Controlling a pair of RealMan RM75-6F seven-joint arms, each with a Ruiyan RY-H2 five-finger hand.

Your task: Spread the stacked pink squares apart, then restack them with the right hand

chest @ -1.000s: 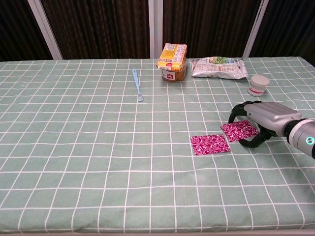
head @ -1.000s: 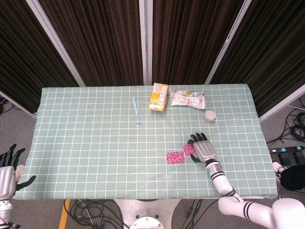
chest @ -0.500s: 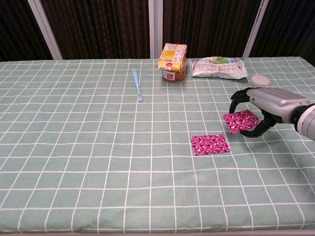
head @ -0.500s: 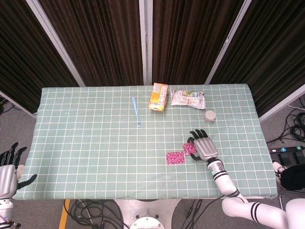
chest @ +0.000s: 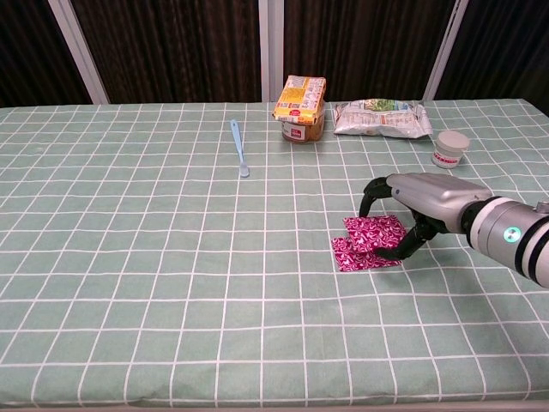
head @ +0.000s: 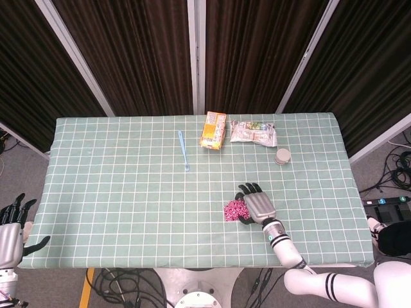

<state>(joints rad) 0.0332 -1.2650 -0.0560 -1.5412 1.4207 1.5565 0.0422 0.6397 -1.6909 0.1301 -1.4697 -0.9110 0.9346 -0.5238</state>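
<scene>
Two pink patterned squares lie near the table's front right. My right hand (chest: 420, 202) pinches the upper pink square (chest: 375, 232) between thumb and fingers and holds it slanted over the lower pink square (chest: 350, 257), covering that square's far right part. In the head view the right hand (head: 255, 204) hides only the right edge of the pair, and the rest of the pink squares (head: 232, 208) shows to its left. My left hand (head: 11, 226) hangs off the table's front left corner, fingers apart and holding nothing.
Along the back of the green checked tablecloth (chest: 154, 257) are a blue stick (chest: 239, 146), an orange box (chest: 300, 99) on a jar, a snack bag (chest: 382, 118) and a small white tub (chest: 449, 148) beyond the right hand.
My right hand lifted the right pink square off the cloth and carried it left, until it now overlaps the other square. The left hand stayed put.
</scene>
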